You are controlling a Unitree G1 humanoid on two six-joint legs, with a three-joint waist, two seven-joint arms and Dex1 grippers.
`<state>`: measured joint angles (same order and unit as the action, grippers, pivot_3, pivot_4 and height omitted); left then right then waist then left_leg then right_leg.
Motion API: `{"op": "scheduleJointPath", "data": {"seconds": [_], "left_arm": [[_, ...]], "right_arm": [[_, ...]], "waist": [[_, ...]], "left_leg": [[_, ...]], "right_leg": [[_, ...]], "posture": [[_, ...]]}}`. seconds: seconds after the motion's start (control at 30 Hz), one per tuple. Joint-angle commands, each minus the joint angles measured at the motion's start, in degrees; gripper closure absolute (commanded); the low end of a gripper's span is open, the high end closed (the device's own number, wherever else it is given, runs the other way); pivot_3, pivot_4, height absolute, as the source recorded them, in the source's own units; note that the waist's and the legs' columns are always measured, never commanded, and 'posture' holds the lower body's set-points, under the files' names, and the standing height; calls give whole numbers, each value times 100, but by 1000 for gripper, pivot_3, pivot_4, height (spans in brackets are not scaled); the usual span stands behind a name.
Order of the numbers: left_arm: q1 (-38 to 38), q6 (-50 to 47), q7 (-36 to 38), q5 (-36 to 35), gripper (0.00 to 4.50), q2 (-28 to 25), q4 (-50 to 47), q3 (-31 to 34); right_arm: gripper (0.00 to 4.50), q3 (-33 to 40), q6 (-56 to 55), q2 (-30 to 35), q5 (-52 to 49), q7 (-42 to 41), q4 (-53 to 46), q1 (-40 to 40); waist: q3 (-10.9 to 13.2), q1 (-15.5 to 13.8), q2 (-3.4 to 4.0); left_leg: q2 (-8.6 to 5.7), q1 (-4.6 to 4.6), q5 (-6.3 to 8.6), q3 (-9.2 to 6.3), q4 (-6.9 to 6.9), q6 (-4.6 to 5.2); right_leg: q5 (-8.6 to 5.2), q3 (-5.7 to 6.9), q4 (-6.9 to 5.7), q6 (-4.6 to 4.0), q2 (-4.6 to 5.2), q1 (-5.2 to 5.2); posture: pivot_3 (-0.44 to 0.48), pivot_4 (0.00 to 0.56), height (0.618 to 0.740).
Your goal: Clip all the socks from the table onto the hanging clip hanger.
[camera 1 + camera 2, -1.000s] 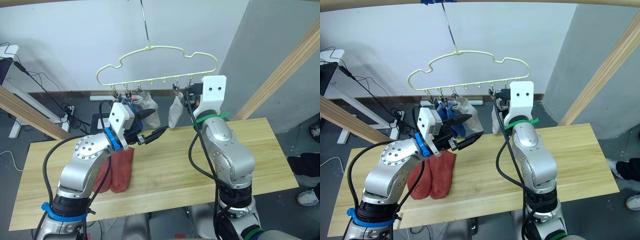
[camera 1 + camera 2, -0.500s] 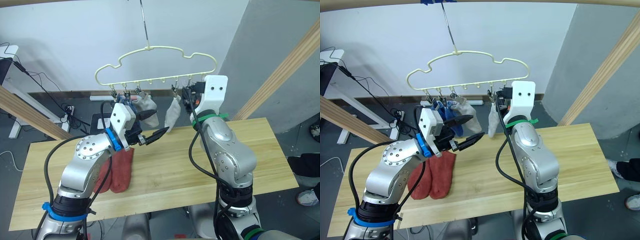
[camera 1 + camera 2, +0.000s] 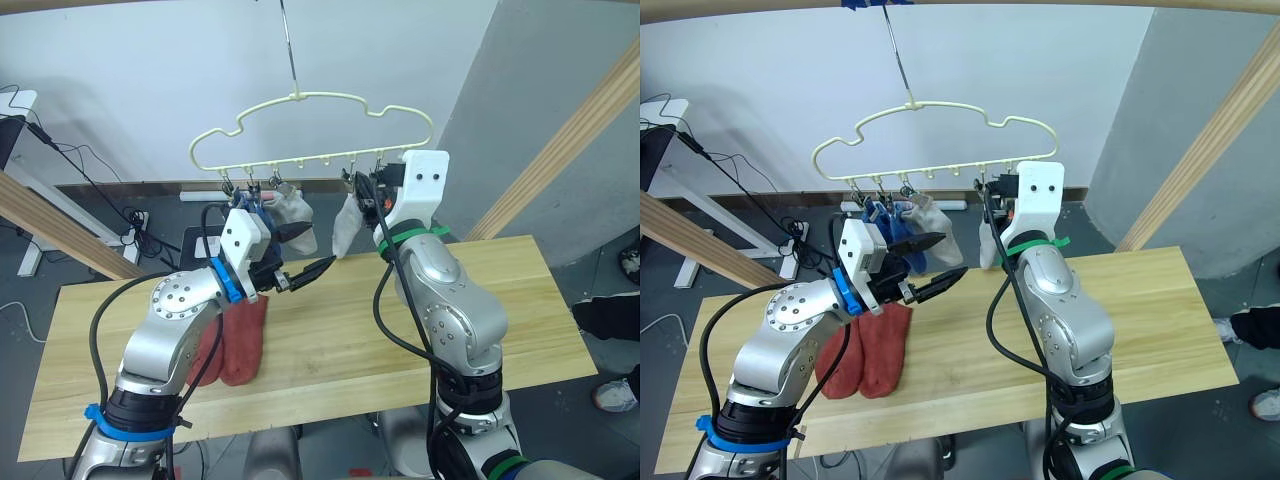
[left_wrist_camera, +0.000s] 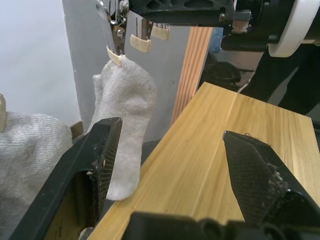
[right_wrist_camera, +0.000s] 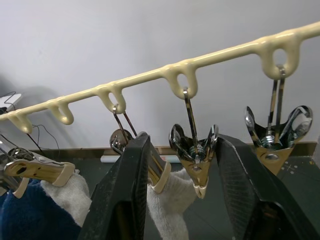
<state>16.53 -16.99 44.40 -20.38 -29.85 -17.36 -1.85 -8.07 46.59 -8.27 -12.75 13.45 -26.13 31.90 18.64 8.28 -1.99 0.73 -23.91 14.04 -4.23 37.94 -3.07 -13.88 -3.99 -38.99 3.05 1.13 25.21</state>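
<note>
You've got two slanted wooden beams: one on the right (image 3: 570,140), one on the left (image 3: 55,225). White wall (image 3: 130,70) behind, grey panel (image 3: 540,60) beside it on the right. Black cables (image 3: 70,150) trail down the wall to a power strip (image 3: 130,236) on the dark floor (image 3: 40,290). A white desk leg (image 3: 30,255) stands far left. A person's shoe (image 3: 612,395) at the right edge.

Hung grey sock (image 4: 124,125) and clips (image 5: 196,150) crowd the right gripper (image 5: 192,200); tabletop (image 3: 520,300) rightward lies bare.
</note>
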Motion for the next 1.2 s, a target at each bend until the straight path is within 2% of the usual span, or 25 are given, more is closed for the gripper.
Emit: {"op": "scheduleJointPath", "data": {"seconds": [0.03,0.43,0.63,0.7,0.83,1.0,1.13,1.2], "left_arm": [[-22,116,8,0,916,-4,-104,42],[-26,71,-9,14,916,-9,-148,39],[-46,46,-24,3,916,-3,-179,42],[-82,44,-44,0,916,8,-207,44],[-252,103,-168,43,916,58,-292,71],[-695,125,-786,312,916,268,-380,154],[-1478,-245,-1954,631,147,835,-203,396],[-1624,-312,-2267,723,67,1026,-97,497]], "right_arm": [[2474,-34,-242,-475,-6,100,-146,139],[2474,-53,-326,-507,-21,144,-130,151],[4207,-66,-344,-499,-15,134,-126,166],[4479,-82,-358,-477,-5,117,-125,174],[4493,-108,-382,-436,10,99,-119,188],[4493,-128,-383,-398,22,68,-120,198],[4500,-141,-363,-369,28,39,-126,212],[4500,-146,-354,-366,29,34,-126,211]], "waist": [[0,0,0],[0,0,0],[0,-1,0],[0,0,0],[0,0,0],[-1,1,1],[-7,17,0],[-7,3,0]], "left_leg": [[0,0,0,0,0,0],[0,0,0,-1,0,0],[0,0,0,-1,0,0],[0,0,0,-1,0,0],[1,0,0,0,0,0],[2,1,0,0,0,0],[3,2,1,3,-1,1],[3,1,1,-1,-1,1]], "right_leg": [[0,0,0,0,0,0],[0,1,0,0,0,0],[0,1,0,0,0,0],[0,1,0,0,0,0],[0,0,0,0,0,0],[0,-1,0,0,1,0],[0,-5,1,0,3,0],[0,-1,1,0,4,0]], "posture": [[-204,260,740],[-202,260,740],[-204,260,740],[-204,260,740],[-205,260,740],[-201,262,740],[-198,267,740],[-198,267,740]]}}
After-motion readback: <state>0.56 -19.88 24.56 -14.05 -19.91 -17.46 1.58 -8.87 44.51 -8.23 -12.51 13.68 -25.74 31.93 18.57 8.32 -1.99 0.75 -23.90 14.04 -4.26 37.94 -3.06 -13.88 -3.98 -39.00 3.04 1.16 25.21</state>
